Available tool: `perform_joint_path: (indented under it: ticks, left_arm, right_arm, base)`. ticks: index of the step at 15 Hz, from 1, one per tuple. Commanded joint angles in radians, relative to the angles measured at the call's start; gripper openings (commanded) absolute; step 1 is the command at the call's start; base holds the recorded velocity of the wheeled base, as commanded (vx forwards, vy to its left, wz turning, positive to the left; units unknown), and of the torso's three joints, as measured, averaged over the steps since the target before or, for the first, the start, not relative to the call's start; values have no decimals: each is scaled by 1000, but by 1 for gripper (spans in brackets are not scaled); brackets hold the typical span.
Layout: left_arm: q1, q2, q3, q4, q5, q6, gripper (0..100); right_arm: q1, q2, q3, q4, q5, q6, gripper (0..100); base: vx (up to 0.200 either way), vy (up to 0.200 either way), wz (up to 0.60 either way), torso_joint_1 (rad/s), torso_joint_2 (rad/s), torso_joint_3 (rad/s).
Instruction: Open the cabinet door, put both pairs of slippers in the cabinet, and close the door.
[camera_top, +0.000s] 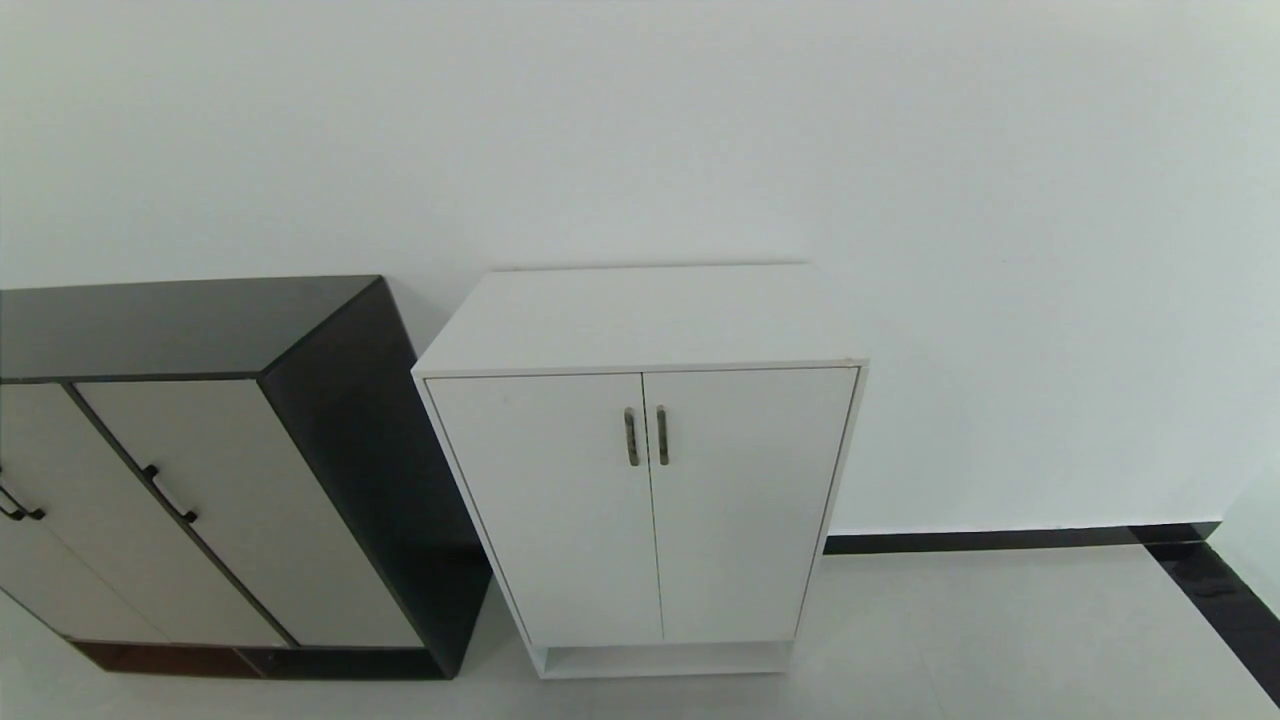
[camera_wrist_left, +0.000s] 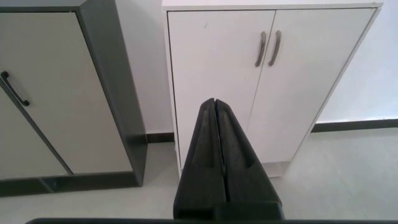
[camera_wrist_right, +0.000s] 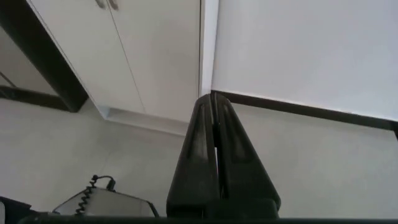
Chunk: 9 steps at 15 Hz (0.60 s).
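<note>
A white two-door cabinet (camera_top: 640, 500) stands against the wall with both doors closed and two metal handles (camera_top: 645, 436) side by side at the centre seam. In the left wrist view the same cabinet (camera_wrist_left: 267, 74) faces my left gripper (camera_wrist_left: 216, 102), which is shut with nothing in it and held well short of the doors. My right gripper (camera_wrist_right: 211, 96) is also shut and empty, with the cabinet's right lower corner (camera_wrist_right: 186, 56) beyond it, above the floor.
A black cabinet (camera_top: 200, 460) with beige doors and black handles stands just left of the white one. A black skirting strip (camera_top: 1000, 540) runs along the wall base. Open grey floor (camera_top: 1000, 640) lies to the right and in front.
</note>
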Motion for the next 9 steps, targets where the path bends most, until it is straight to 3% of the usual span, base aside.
perform_joint_path:
  ticks: [1, 2, 4, 9]
  left_arm:
    - [0, 1, 0, 0, 8, -4, 0]
    - [0, 0, 0, -2, 8, -4, 0]
    - [0, 0, 0, -2, 7, -1, 0]
    - [0, 1, 0, -2, 0, 4, 0]
  right_arm:
    - [-20, -18, -5, 0, -49, -5, 0]
    - [-60, -6, -5, 0, -105, -9, 0]
    - [-70, -38, -5, 0, -103, -9, 0]
    - [40, -144, 1, -6, 0, 87, 0]
  base:
    - [0, 0, 0, 0, 0, 0]
    - [0, 0, 0, 0, 0, 0]
    - [0, 0, 0, 0, 0, 0]
    - [0, 0, 0, 0, 0, 0]
